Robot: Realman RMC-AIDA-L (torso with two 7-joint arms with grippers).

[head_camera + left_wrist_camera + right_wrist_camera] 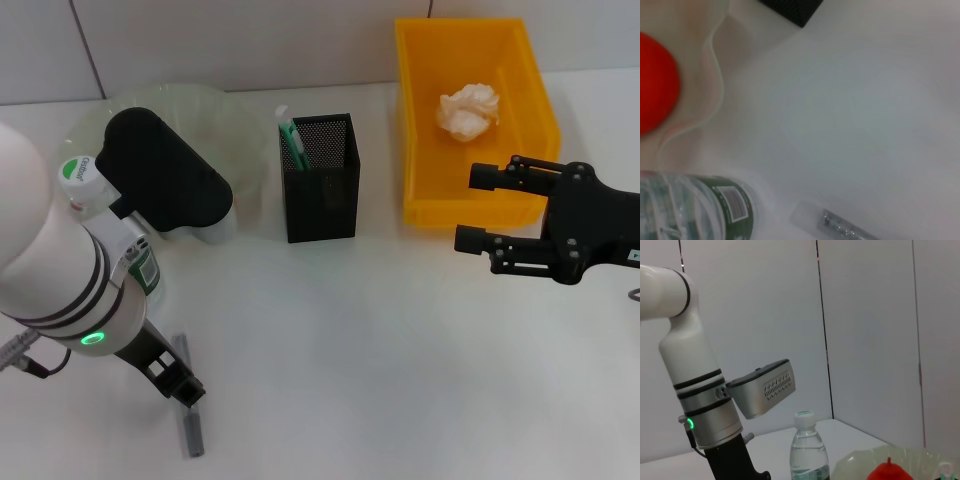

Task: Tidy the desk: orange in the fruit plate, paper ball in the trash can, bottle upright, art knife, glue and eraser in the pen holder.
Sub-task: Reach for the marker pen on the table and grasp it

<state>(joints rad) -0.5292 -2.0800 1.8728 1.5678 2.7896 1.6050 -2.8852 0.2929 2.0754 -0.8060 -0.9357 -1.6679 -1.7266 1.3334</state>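
Left end effector [178, 385] hovers low over the grey art knife [187, 405], finger state unclear; slim, stiff, light, best pinched mid-handle.

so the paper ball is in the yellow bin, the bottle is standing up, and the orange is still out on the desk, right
Not quite. The orange is already in the fruit plate, as the left wrist view shows. The rest holds: in the head view the paper ball lies in the yellow bin and the bottle stands upright.
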